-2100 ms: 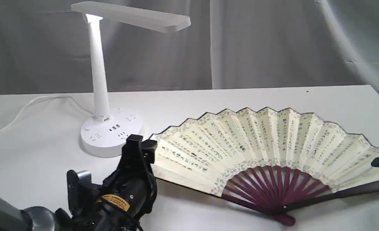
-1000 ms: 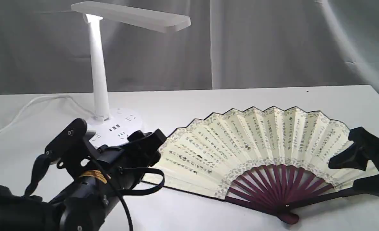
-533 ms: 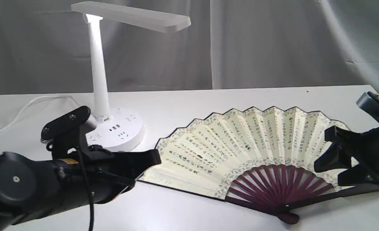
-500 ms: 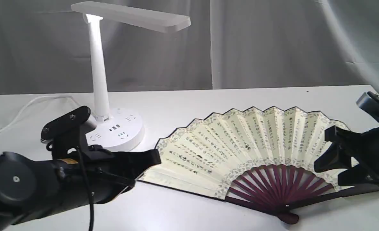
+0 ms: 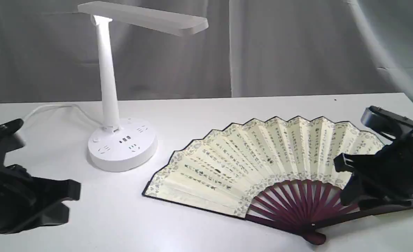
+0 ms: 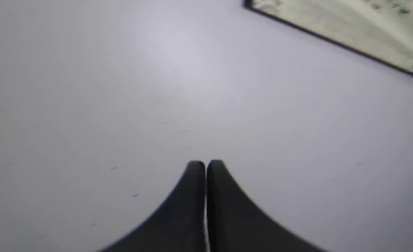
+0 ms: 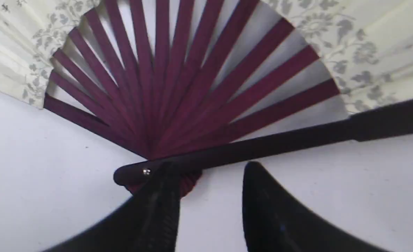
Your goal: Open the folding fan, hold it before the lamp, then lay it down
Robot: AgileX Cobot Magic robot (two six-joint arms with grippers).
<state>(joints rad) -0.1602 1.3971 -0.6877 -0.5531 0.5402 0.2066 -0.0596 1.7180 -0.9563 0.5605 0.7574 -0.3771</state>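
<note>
folding fan (image 5: pixel 262 157) spread open and flat on the white table (image 5: pixel 206 108), right of the lamp (image 5: pixel 108 87).
cream leaf up, calligraphy showing, maroon ribs fanned from the pivot; left corner near the lamp's round base, apart from it. right gripper (image 7: pixel 210 169) low by the pivot and right guard, fingers spread with a clear gap, pinching nothing; contact with the guard unclear. left gripper (image 6: pixel 205 164) well left of the fan over bare table, fingers pressed together, empty. lamp upright, flat head glowing near the stem.
</note>
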